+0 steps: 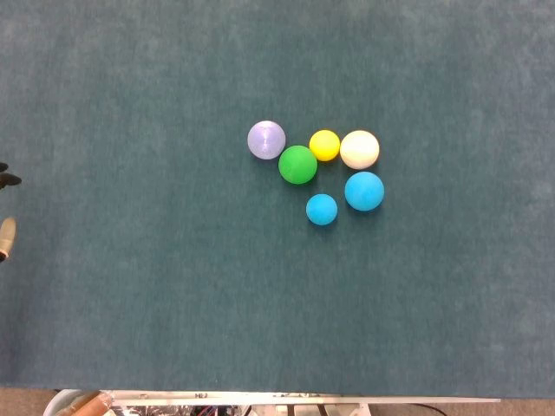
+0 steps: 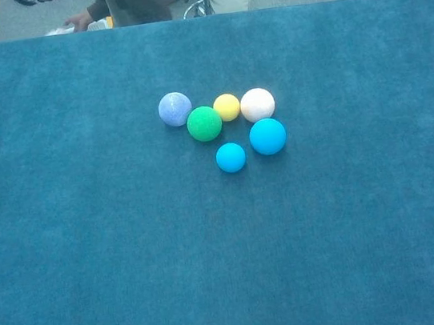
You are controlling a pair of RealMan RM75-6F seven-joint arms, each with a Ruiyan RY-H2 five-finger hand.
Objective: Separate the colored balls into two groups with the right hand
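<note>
The 6 balls sit clustered mid-table: lilac ball (image 1: 266,139), green ball (image 1: 297,165), yellow ball (image 1: 324,145) and white ball (image 1: 359,149) in a row running left-right, 2 blue balls (image 1: 364,191) nearer the robot. The right hand is out of both views, so its openness can't be told. Only a sliver of the left hand (image 1: 6,208) shows at the left edge, far from the balls.

Left hand (image 1: 5,208): only a sliver shows, at the far left edge of the head view, about mid-height. A dark fingertip (image 1: 9,179) pokes in above, a pale tan part (image 1: 6,237) just below it. Too little shows to tell whether the fingers are spread or curled. Chest view shows no part of it. Right hand and both arms: out of both views.
</note>
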